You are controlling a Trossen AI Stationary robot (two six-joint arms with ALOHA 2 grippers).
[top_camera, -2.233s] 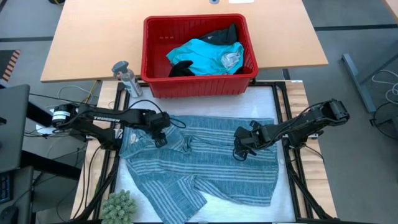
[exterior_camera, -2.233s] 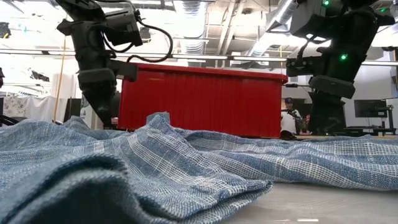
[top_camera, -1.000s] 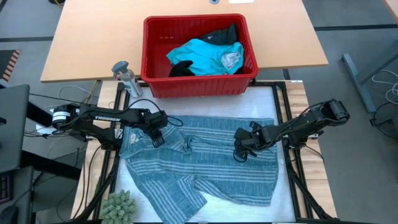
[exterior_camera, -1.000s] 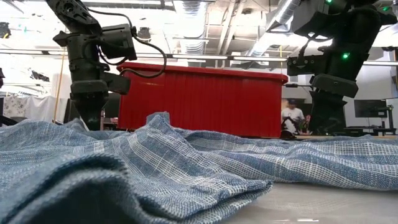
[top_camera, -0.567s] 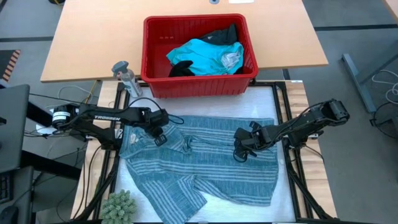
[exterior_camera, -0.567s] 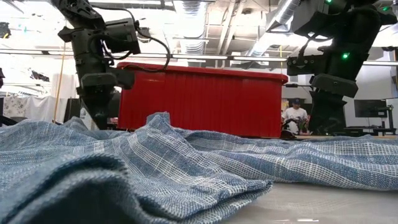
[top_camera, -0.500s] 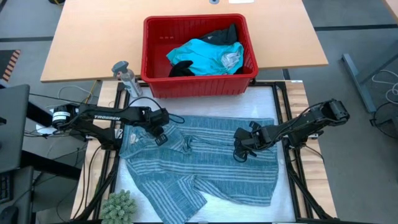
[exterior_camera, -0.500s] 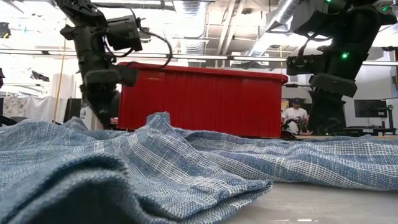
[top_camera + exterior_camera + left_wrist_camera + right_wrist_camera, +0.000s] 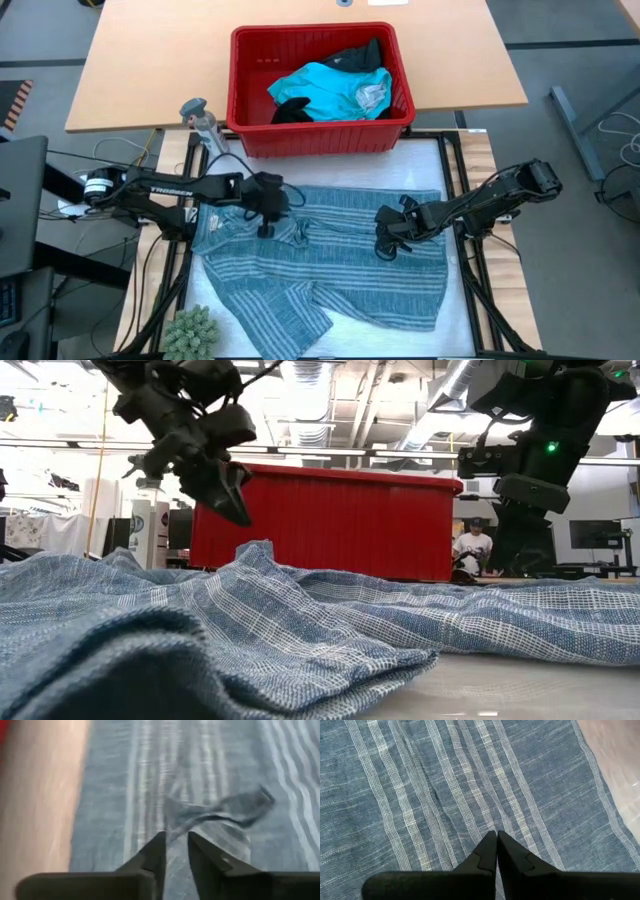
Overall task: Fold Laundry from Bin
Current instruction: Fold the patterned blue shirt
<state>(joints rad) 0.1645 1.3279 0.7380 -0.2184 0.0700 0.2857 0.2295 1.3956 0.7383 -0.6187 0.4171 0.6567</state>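
We see the left gripper left of centre in the high view, just above the striped shirt; its fingers stand slightly apart with nothing between them, pointing at a raised fold of the cloth. In the low view this gripper hangs tilted at the upper left, clear of the fabric.

The right gripper sits right of centre in the high view, low over the same shirt. In its wrist view the two fingers are pressed together; we cannot tell whether any cloth is pinched between the tips.

The shirt lies spread and rumpled across the white mat in the lower middle of the high view, with a creased flap at its lower left. Above it, at the top centre, stands the red bin, holding a turquoise garment and black garments. A small grey bottle stands just left of the bin, and a green spiky plant sits at the bottom left.
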